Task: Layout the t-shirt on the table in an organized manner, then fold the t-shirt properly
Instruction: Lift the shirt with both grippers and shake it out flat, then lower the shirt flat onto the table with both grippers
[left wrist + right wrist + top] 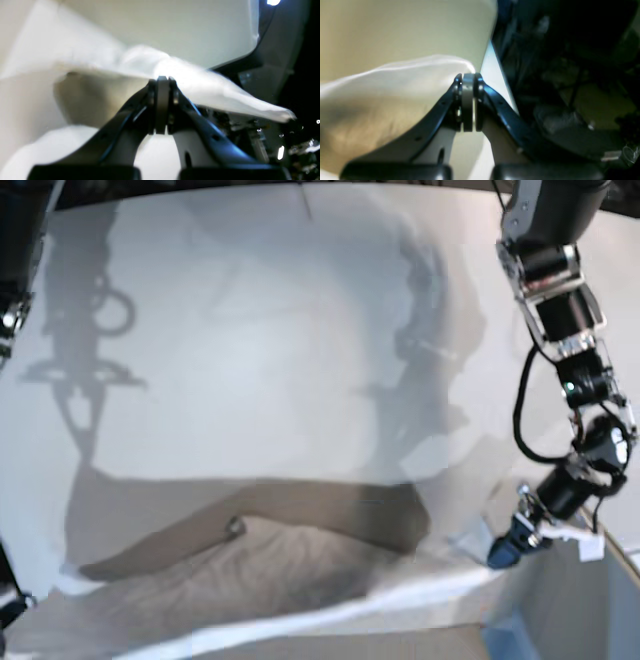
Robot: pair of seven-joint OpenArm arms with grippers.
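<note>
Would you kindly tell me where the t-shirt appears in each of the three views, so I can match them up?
Left wrist: the t-shirt stretches from the left edge across the centre to the lower right, pinched in the left gripper.
Right wrist: it fills the left half, clamped by the right gripper.
Base: it spans the bottom, lifted.
Shared landmark: the white table.
</note>
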